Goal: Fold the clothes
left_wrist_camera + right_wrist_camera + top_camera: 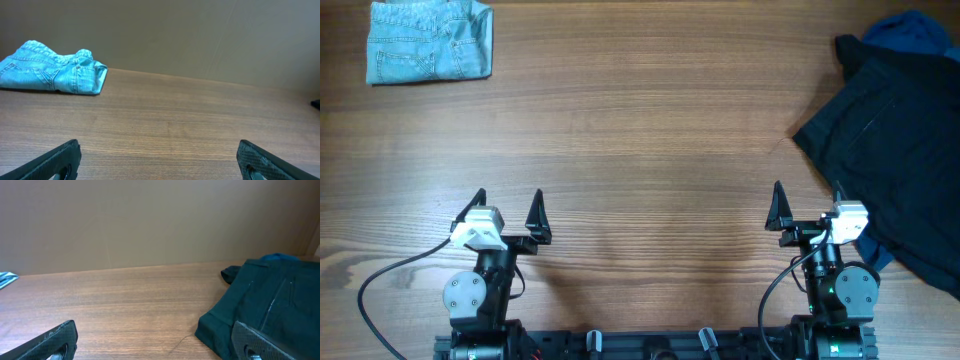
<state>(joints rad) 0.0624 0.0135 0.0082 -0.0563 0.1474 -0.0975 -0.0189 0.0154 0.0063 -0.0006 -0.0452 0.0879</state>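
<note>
A folded pair of light blue jeans [429,41] lies at the far left corner of the table; it also shows in the left wrist view [52,73]. A pile of dark clothes [895,150] lies unfolded at the right edge, with a blue garment [912,32] under its far end; the right wrist view shows the dark cloth [270,305] too. My left gripper [508,210] is open and empty near the front edge. My right gripper [808,207] is open and empty, its right finger over the edge of the dark cloth.
The wooden table [640,150] stretches between the two piles. A plain beige wall [200,35] stands behind the table. Cables run from both arm bases at the front edge.
</note>
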